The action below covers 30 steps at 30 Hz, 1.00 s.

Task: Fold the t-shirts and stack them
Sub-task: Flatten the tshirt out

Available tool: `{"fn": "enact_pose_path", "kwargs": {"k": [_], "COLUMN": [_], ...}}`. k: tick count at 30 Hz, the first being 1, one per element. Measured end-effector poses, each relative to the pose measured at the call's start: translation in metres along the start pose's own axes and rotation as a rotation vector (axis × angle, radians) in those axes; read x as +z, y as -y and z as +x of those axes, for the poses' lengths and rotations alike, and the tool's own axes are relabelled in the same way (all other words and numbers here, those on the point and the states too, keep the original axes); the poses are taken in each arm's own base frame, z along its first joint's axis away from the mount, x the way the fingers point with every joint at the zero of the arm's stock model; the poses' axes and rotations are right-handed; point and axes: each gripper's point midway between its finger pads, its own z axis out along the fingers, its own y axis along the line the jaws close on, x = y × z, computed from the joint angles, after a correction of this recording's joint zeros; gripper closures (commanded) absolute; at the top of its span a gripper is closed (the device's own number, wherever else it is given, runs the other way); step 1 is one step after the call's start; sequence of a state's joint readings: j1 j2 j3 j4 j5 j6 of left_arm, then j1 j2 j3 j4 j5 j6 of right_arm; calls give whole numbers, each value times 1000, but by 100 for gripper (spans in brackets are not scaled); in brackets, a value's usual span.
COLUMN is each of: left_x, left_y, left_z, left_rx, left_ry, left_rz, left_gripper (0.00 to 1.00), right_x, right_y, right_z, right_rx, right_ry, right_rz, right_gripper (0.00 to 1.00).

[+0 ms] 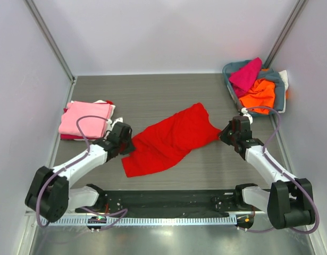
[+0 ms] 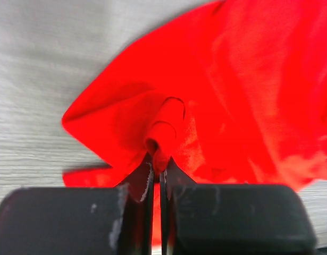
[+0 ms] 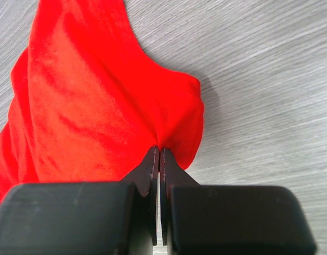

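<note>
Left gripper (image 2: pixel 159 159): jaws pinched together on a rolled tuck of the bright red t-shirt (image 1: pixel 168 141), at its left edge. Right gripper (image 3: pixel 159 153): jaws likewise pressed closed on a pinch of the same shirt, at its right corner. Between the two, red cloth spread loosely and diagonally across the middle of the grey table (image 1: pixel 152 93), rumpled, lower end nearer the arm bases, upper end toward the right. Well to the left, near the wall, a folded pink t-shirt (image 1: pixel 86 118) on top of a small stack, with a darker pink layer below and a strip of white at the back. In the far right corner, a grey-blue basket (image 1: pixel 281 95) with a magenta t-shirt (image 1: pixel 245 74) and an orange t-shirt (image 1: pixel 259 93) heaped inside, white cloth (image 1: pixel 284 77) draped over its right rim.
</note>
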<state>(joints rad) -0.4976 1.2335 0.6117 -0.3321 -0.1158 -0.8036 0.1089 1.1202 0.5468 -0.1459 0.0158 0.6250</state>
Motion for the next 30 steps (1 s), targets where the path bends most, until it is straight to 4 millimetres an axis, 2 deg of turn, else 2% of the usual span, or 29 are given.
{"fn": "enact_pose_path", "kwargs": {"k": [3, 7, 10, 14, 19, 21, 23, 25, 27, 30], "left_x": [-24, -83, -129, -187, -258, -291, -315, -331, -332, -311], "left_y": [14, 39, 48, 46, 38, 34, 32, 30, 28, 27], "left_z": [-29, -75, -95, -105, -111, -112, -114, -115, -117, -121], "left_rx": [-3, -16, -36, -60, -91, -106, -118, -127, -133, -142], "left_ry": [95, 261, 360, 460, 583, 646, 692, 725, 732, 700], "left_rz": [39, 145, 226, 303, 408, 468, 511, 539, 533, 461], "left_gripper": [100, 100, 100, 100, 100, 100, 100, 100, 99, 100], "right_x": [-7, -29, -60, -117, -214, -253, -292, -321, -338, -333], "right_y": [0, -14, -32, -55, -78, -82, -83, -81, -80, -78], "right_z": [-5, -27, -53, -85, -120, -128, -133, -137, -141, -143], "right_rx": [-6, -22, -30, -41, -46, -41, -31, -18, -5, 5], "right_ry": [13, 70, 159, 307, 540, 634, 730, 806, 852, 846], "right_rz": [5, -24, -90, -194, -352, -413, -468, -501, -513, -494], "right_gripper": [99, 99, 99, 99, 99, 99, 99, 99, 99, 98]}}
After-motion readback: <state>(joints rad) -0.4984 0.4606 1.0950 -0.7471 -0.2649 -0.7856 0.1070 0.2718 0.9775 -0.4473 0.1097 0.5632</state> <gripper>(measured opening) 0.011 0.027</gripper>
